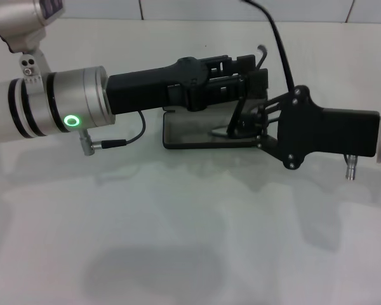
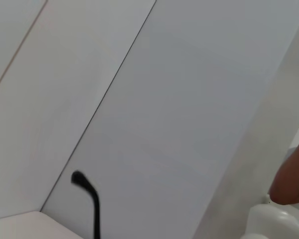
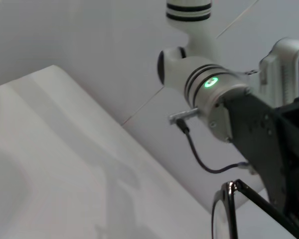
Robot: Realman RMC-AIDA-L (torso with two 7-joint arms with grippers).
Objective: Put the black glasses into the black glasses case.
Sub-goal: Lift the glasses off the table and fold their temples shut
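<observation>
The black glasses case (image 1: 187,132) lies open at mid-table, its grey lining up. My left gripper (image 1: 244,76) reaches in from the left and hangs over the case's far right corner. My right gripper (image 1: 241,127) comes in from the right, high over the case's right end. The black glasses (image 1: 220,133) show as a thin frame well above the lining between the two grippers. Close up, the right wrist view shows the black glasses (image 3: 228,206) as a lens rim and one slim temple arm that runs under the left gripper's black body (image 3: 269,149). My right gripper holds them.
A temple arm of the black glasses sticks up from my right gripper. A thin cable (image 1: 124,141) loops from the left wrist by the case's left end. White table (image 1: 190,241) surrounds the case.
</observation>
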